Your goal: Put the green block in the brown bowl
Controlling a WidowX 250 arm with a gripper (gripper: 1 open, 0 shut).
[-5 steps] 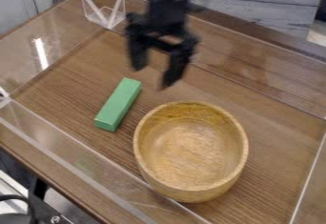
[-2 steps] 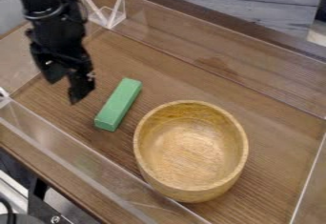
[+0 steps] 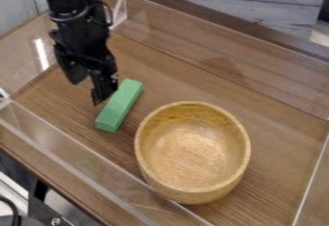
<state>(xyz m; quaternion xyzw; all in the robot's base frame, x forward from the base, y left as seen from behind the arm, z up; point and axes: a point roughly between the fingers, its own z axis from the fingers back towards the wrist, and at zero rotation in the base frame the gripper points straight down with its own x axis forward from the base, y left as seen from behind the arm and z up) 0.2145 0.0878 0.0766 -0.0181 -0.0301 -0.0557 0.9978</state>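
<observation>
The green block (image 3: pixel 119 107) lies flat on the wooden table, its long side running toward the back right. Just right of it stands the brown bowl (image 3: pixel 193 151), upright and with nothing inside. My black gripper (image 3: pixel 85 84) points down and is open, hanging just left of the block's far end. One fingertip (image 3: pixel 102 95) is close to the block's upper left edge; I cannot tell whether it touches. Nothing is between the fingers.
Clear acrylic walls (image 3: pixel 77 167) fence the wooden table top (image 3: pixel 244 81) on the front and left. A small clear plastic stand (image 3: pixel 108 9) sits at the back left, behind the arm. A pale counter runs along the back right.
The gripper swung from above the table's middle far over to the left, then came back right and lower, beside the block. It stayed open. Block and bowl have not moved.
</observation>
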